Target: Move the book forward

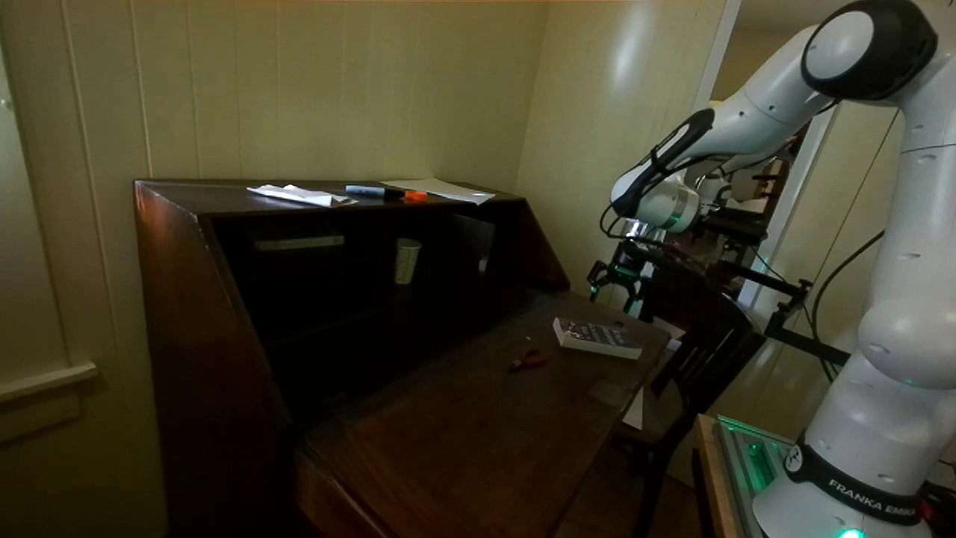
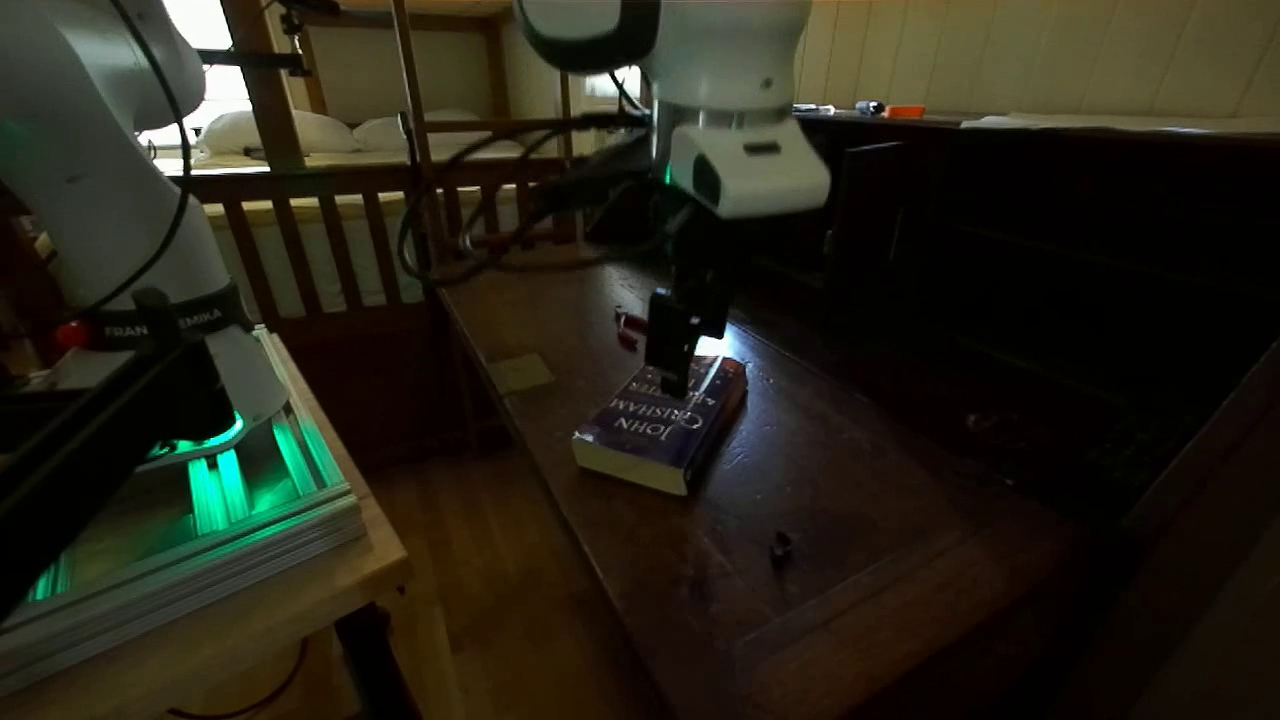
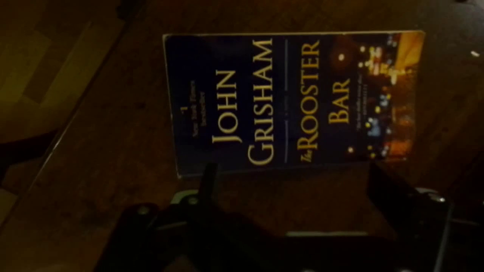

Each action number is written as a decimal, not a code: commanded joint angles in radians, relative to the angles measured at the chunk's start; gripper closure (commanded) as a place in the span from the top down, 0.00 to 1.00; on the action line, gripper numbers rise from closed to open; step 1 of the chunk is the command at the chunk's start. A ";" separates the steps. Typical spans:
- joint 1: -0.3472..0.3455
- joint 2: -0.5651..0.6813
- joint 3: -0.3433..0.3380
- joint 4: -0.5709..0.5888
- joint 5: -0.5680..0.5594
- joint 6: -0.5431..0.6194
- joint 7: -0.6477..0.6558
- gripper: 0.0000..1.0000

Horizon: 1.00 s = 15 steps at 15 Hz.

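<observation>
The book [image 1: 597, 338] is a thick paperback with a dark blue cover and pale page edges. It lies flat on the dark wood desk [image 1: 463, 441], close to the desk's edge; it also shows in an exterior view [image 2: 650, 435]. In the wrist view the cover of the book [image 3: 283, 105] faces up with large yellow lettering. My gripper [image 1: 612, 297] is open and empty above the book's area, pointing down. In the wrist view the two fingertips of my gripper [image 3: 293, 166] stand apart near the book's long lower edge. They do not touch it.
Red-handled pliers [image 1: 529, 360] lie beside the book. A tiny dark object [image 2: 780, 547] lies on the desk. The desk's dark cubby holds a pale cup [image 1: 406, 260]. Papers [image 1: 295, 196] and an orange item [image 1: 415, 196] lie on the top shelf. A dark chair [image 1: 713, 351] stands beside the desk.
</observation>
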 commanded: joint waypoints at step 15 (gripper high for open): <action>0.247 -0.275 -0.039 0.177 0.005 -0.132 -0.498 1.00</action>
